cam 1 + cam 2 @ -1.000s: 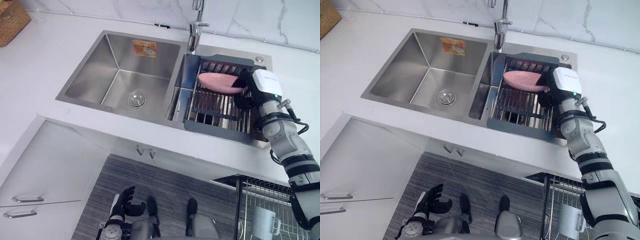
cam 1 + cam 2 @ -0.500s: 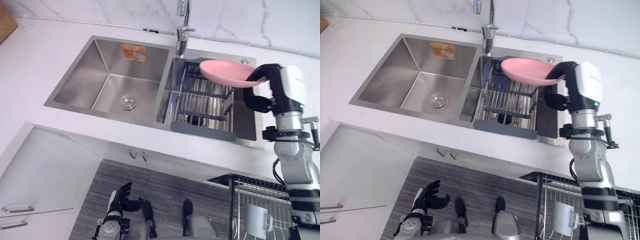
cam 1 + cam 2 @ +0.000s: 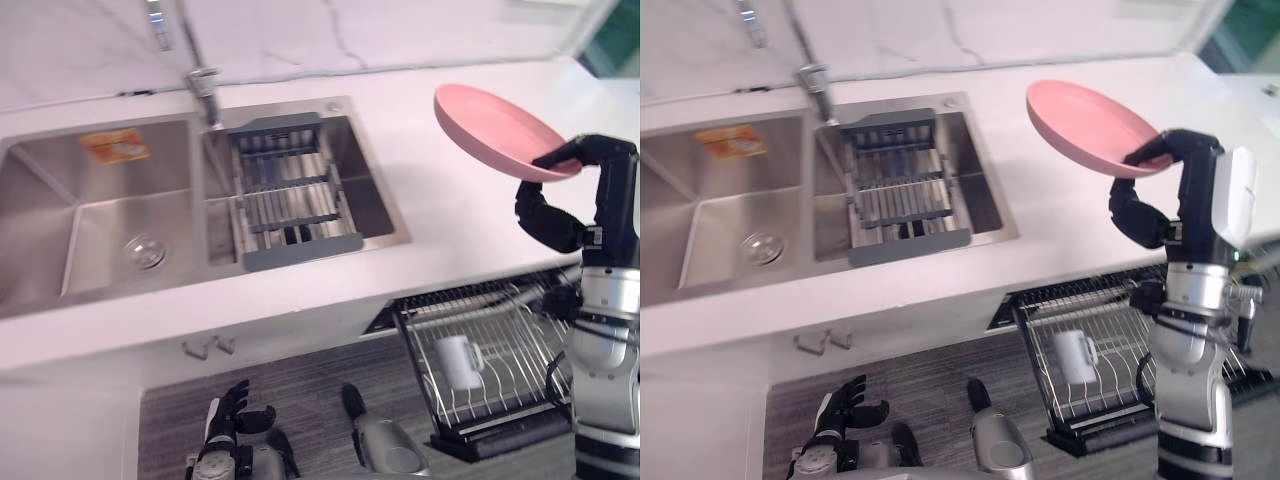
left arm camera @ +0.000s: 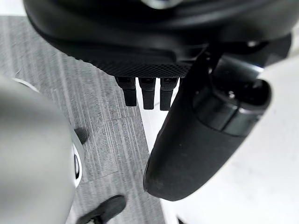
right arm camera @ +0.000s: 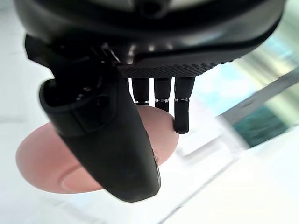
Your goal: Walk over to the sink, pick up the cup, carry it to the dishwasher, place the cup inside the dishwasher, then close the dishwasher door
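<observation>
Plate (image 3: 497, 130), pink and shallow, is in our right hand (image 3: 612, 195). The fingers curl over its near rim and the thumb bends in beneath, so the hand is clamped on it. Whether the thumb's tip actually touches the underside we cannot tell. We hold the plate tilted in the air above the white counter (image 3: 450, 215), well to the right of the sink (image 3: 60, 210), and it touches nothing else. In our right wrist view the thumb lies across the plate's pink face and the fingers reach past its edge.

We have no cup in either hand. A white cup (image 3: 458, 360) stands upside down in the wire rack (image 3: 520, 330), which is drawn out below the counter's front edge, under and a little left of our right arm.

The sink has two steel basins. A grey drainer (image 3: 285, 195) sits in the right one, and the faucet (image 3: 203, 85) rises behind the divide between them. An orange sticker (image 3: 110, 147) marks the back wall of the left basin.

Our left hand (image 3: 232, 412) hangs low over the dark floor (image 3: 300, 385), well apart from the rack. Its fingers are loosely spread and hold nothing.
</observation>
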You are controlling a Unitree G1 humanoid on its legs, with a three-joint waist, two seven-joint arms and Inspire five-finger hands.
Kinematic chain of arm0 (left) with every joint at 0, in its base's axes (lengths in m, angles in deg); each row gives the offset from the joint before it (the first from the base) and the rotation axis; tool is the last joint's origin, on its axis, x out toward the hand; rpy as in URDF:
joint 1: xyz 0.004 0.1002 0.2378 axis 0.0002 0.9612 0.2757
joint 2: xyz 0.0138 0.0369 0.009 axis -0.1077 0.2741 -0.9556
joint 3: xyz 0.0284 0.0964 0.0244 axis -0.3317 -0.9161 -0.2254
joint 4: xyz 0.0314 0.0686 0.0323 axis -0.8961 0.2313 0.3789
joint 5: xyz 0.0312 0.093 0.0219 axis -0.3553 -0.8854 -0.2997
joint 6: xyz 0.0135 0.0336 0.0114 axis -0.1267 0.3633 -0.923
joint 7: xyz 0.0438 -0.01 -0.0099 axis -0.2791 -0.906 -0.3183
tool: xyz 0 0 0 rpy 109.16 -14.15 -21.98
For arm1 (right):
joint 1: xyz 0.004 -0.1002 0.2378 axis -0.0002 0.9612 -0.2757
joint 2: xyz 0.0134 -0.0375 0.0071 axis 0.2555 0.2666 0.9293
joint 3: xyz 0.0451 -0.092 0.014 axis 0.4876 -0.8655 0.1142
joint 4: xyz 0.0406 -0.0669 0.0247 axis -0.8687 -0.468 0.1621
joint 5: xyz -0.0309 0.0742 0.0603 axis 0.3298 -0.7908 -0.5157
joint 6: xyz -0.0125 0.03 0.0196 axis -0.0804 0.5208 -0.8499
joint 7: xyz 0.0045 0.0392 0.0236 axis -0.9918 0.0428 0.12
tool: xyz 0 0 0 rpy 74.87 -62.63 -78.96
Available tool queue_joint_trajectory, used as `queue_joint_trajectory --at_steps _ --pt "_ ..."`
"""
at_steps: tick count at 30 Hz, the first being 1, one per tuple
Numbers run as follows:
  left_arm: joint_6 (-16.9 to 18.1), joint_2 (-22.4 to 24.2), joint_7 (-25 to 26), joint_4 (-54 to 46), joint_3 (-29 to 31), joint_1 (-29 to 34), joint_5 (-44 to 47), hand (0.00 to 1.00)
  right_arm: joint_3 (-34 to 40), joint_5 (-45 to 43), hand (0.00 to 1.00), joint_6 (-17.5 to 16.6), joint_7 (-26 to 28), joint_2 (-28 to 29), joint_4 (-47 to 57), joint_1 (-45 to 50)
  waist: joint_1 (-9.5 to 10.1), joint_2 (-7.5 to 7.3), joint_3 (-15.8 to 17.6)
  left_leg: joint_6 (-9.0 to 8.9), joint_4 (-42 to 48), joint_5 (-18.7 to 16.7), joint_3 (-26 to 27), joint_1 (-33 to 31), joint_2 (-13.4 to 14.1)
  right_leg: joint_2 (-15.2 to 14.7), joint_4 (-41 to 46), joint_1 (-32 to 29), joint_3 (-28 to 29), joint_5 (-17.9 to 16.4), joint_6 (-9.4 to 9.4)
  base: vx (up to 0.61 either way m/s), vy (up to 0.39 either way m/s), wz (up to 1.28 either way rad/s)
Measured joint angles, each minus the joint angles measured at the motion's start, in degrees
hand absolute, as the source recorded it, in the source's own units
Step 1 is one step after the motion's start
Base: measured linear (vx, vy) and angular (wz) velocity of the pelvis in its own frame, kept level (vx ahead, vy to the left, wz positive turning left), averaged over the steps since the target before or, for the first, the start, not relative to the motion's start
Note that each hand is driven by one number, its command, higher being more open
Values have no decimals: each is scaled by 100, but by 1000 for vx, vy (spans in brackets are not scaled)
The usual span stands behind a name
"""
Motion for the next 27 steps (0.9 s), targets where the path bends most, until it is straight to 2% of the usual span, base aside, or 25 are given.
queue_joint_trajectory --at_steps 3,4,5,6,8,9,10,12,14,16,17,20,24,27 --pt "2 14 60 -9 3 -14 0 90 108 -4 30 67 -8 438 7 501 -72 -28 16 51 20 -114 490 181 -14 59 -60 -53 440 81 61 -2 79 -90" --pt "4 15 63 -44 1 -28 0 90 111 -10 30 106 -14 559 6 687 -82 -39 23 66 88 -171 668 222 -4 53 -47 -96 442 47 0 -5 55 -60" --pt "7 15 67 -61 -1 -43 1 90 110 -10 30 118 -14 607 3 752 -79 -44 38 82 132 -200 763 234 14 20 -20 -133 327 20 -41 -26 78 -79" --pt "10 7 73 -109 -12 -94 4 90 110 -22 30 157 -15 742 -6 839 -69 -55 89 130 214 -269 968 250 64 -184 212 -299 -337 -32 -215 -30 61 -61" --pt "9 5 70 -108 -30 -140 4 90 110 -52 30 165 -16 799 -27 944 -39 -61 94 111 255 -327 1158 275 85 -349 707 -564 -855 -129 -351 -18 34 -55" --pt "10 18 71 -107 -34 -145 3 90 110 -100 30 162 -17 784 -69 1024 -46 -36 112 101 282 -431 1228 312 107 -388 1132 -652 -1032 -347 -353 36 -10 -45" --pt "12 20 71 -105 -96 -143 2 90 110 -155 30 158 -36 777 -243 1015 -79 3 135 -28 334 -497 1259 325 158 -386 1242 -681 -1107 -476 -362 60 -26 -28" --pt "14 33 63 -104 -190 -159 1 90 100 -318 30 169 -72 718 -710 959 -88 60 167 -155 426 -527 1280 306 252 -292 1184 -700 -1138 -467 -270 104 -73 -16" --pt "49 81 42 -140 -314 -190 2 90 17 -464 30 251 -66 645 -1308 855 -33 208 159 -222 502 -446 1313 128 404 -140 947 -788 -1128 -328 -331 150 -90 -19" --pt "61 113 39 -223 -363 -249 2 90 -139 -563 30 337 -33 646 -1620 704 8 274 192 -232 515 -393 1397 -68 470 -64 797 -955 -1094 -135 -285 117 -54 -20" --pt "61 177 39 -223 -398 -362 3 90 -177 -582 30 341 -3 644 -1704 652 51 355 271 -227 531 -383 1415 -154 499 -41 742 -1013 -1096 -62 -281 104 -32 -15" --pt "97 284 30 -265 -503 -579 9 90 -245 -849 30 345 10 639 -1960 444 148 473 446 -222 546 -383 1399 -220 525 -43 768 -1090 -1115 -49 -281 53 -9 -3" --pt "179 252 13 -437 -587 -799 14 90 -433 -1217 30 345 5 437 -2347 -26 251 473 666 -175 677 -415 1389 -425 526 -83 798 -1264 -1106 -42 -264 -35 -3 1" --pt "197 177 -6 -464 -698 -1045 91 90 -625 -1577 30 387 14 83 -3047 -655 340 495 936 -130 829 -460 1401 -637 553 -104 781 -1424 -1075 24 -257 -76 -15 -1"
